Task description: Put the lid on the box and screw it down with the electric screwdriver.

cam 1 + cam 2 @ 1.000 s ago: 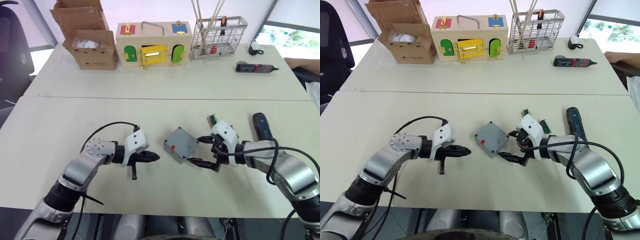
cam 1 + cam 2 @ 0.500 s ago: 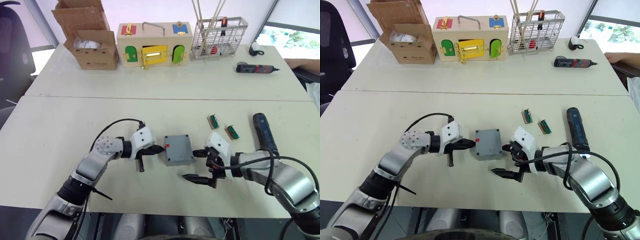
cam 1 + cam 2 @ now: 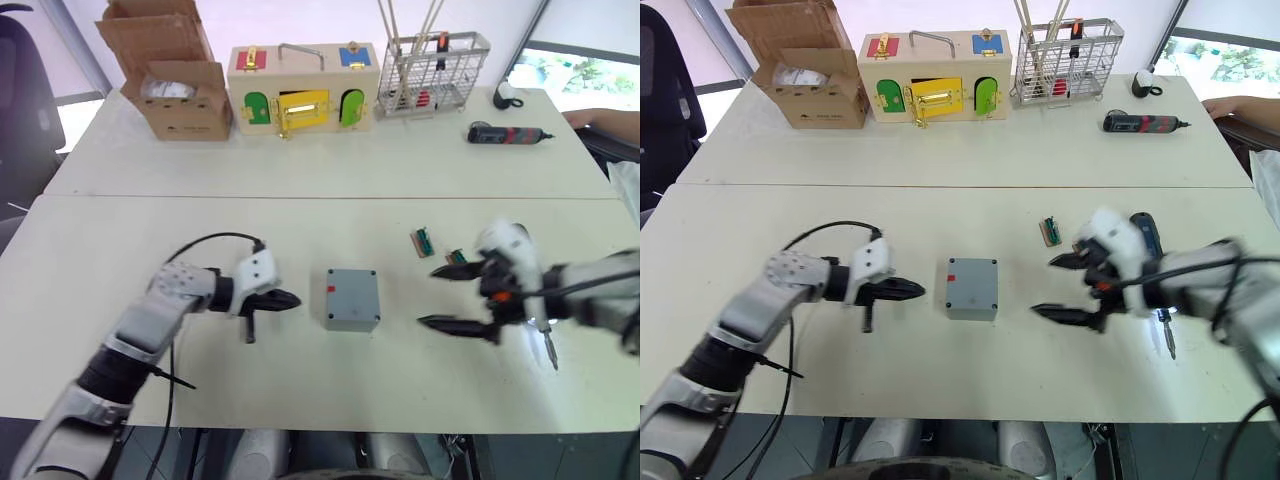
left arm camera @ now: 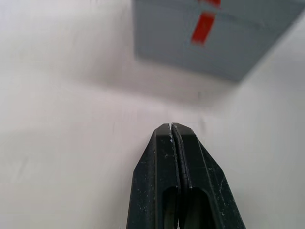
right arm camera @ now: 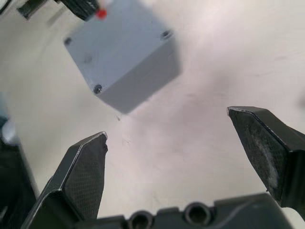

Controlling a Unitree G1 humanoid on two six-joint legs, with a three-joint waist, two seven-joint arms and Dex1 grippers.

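The box (image 3: 972, 288) sits flat near the middle of the near table (image 3: 940, 385), its lid (image 3: 354, 291) already seated on top with corner screw holes visible, and a small red mark on the side facing the robot's left. Bare tabletop surrounds the box on all four sides, and it stands well back from the near table edge. The left gripper (image 3: 912, 291) lies low over the table to the left of the box, fingers pressed together with no gap, tip aimed at the red-marked side and clearly apart from it; the left wrist view confirms open table between the closed fingertips (image 4: 170, 131) and the box wall. The right gripper (image 3: 1065, 287) hovers to the right of the box with its two fingers spread wide and nothing between them, separated from the box by a strip of bare table. The electric screwdriver (image 3: 1152, 262) lies on the table just behind the right gripper, partly hidden by the arm, its metal bit pointing toward the near edge. A small green part (image 3: 1049, 231) lies near it. On the far table (image 3: 940, 150) stand a cardboard box (image 3: 805, 70), a wooden box with coloured doors (image 3: 935, 75), a wire basket (image 3: 1068, 62) and a smaller black-and-red screwdriver (image 3: 1140, 123), all well apart from the work area.
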